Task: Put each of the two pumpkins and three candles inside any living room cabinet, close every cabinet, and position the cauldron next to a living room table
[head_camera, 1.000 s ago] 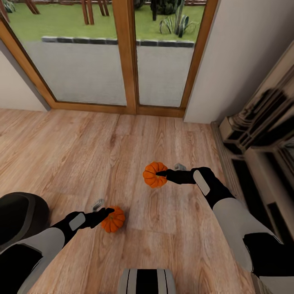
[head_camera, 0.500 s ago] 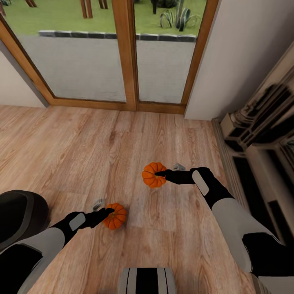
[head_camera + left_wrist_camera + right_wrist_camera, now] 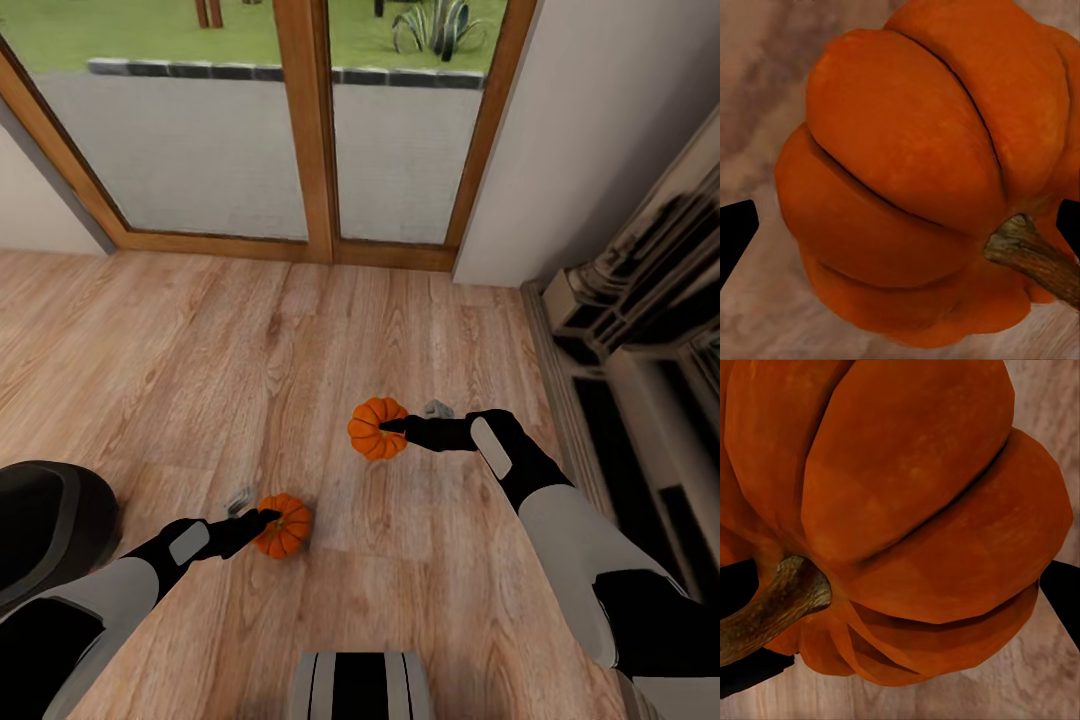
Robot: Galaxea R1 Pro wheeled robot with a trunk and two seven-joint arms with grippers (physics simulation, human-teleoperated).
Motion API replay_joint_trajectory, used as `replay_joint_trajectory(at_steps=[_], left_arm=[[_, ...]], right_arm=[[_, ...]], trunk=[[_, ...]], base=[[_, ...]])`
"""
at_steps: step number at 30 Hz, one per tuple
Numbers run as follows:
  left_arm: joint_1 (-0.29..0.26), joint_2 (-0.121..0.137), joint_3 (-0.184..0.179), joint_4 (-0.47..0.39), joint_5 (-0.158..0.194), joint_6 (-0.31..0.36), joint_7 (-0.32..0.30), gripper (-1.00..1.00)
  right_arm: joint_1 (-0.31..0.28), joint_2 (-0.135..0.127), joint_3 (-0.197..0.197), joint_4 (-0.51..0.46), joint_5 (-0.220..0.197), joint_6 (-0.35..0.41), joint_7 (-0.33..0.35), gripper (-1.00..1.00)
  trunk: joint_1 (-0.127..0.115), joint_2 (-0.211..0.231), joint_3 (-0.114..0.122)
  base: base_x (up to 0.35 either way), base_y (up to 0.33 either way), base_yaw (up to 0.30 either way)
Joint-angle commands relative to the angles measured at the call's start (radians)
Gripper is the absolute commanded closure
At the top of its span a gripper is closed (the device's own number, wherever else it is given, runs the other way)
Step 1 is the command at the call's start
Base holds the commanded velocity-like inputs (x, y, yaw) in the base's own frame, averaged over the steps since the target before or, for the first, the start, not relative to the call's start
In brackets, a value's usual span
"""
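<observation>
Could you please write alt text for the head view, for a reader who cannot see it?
Seen from above, the right gripper holds a small orange pumpkin, the right pumpkin, over a wooden floor; the left pumpkin is on the floor at the open left gripper. Glass doors lie ahead, dark shelving stands at the right.

Two pumpkins are in view: one pumpkin [image 3: 283, 526] [image 3: 922, 187] near the left arm and a second pumpkin [image 3: 374, 428] [image 3: 892, 517] near the right arm. Each has one stem. There are two arms, each ending in one gripper, the left gripper [image 3: 262, 517] and the right gripper [image 3: 388, 425]. One black pot [image 3: 45, 520] sits at the left edge. The door [image 3: 310, 130] has two glass panes.
</observation>
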Motion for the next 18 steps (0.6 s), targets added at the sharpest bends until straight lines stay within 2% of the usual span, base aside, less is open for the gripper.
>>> replay_joint_trajectory(at_steps=[1, 10, 11, 18], left_arm=[[-0.001, 0.001, -0.006, -0.001, 0.007, 0.004, -0.002, -1.00], [-0.001, 0.000, -0.009, -0.001, 0.006, -0.003, -0.001, -1.00], [-0.001, -0.001, -0.009, -0.001, 0.005, -0.011, -0.001, 1.00], [-0.001, -0.001, -0.009, -0.001, 0.004, -0.028, -0.001, 1.00]], right_arm=[[0.000, 0.000, 0.000, 0.000, 0.004, 0.003, 0.004, 1.00], [0.000, 0.000, 0.000, 0.001, 0.004, 0.003, 0.003, 1.00], [0.000, 0.000, 0.000, 0.002, 0.004, 0.003, 0.002, 1.00], [0.000, 0.000, 0.000, 0.004, 0.004, 0.003, 0.001, 1.00]], trunk=[[0.000, 0.000, -0.001], [0.000, 0.000, -0.001], [0.000, 0.000, -0.001], [0.000, 0.000, -0.001]], base=[[0.000, 0.000, 0.000], [0.000, 0.000, 0.000], [0.000, 0.000, 0.000], [0.000, 0.000, 0.000]])
